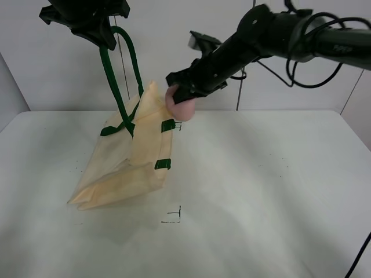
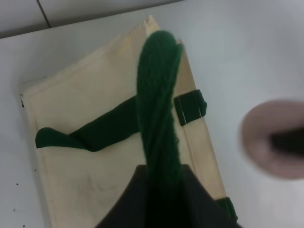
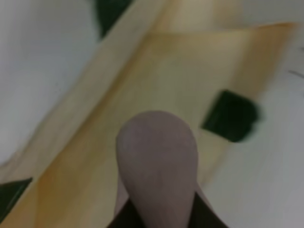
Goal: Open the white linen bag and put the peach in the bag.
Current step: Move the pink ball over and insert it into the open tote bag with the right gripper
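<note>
cream cloth of white linen bag (image 1: pixel 124 165) hangs tilted from dark green handle (image 1: pixel 113 75), lower end resting on bench (image 1: pixel 261 191) toward far left corner. left gripper (image 1: pixel 93 23) clamped tight on handle loop, high above bench. right gripper (image 1: pixel 184 87) closed around peach (image 1: pixel 182 109), fruit bulging below fingers. peach in air, touching or just beside bag's raised top edge, on side facing bench's right edge.

Right arm, matte black rounded tubular links (image 1: pixel 272 32) with a bulged joint housing. Thin black cables (image 1: pixel 301 81) hang in loops just below that housing. Right gripper, black angular block (image 1: pixel 181 97), beyond the housing. Left gripper, black flat-sided plates (image 1: pixel 106 40), well apart from it.
</note>
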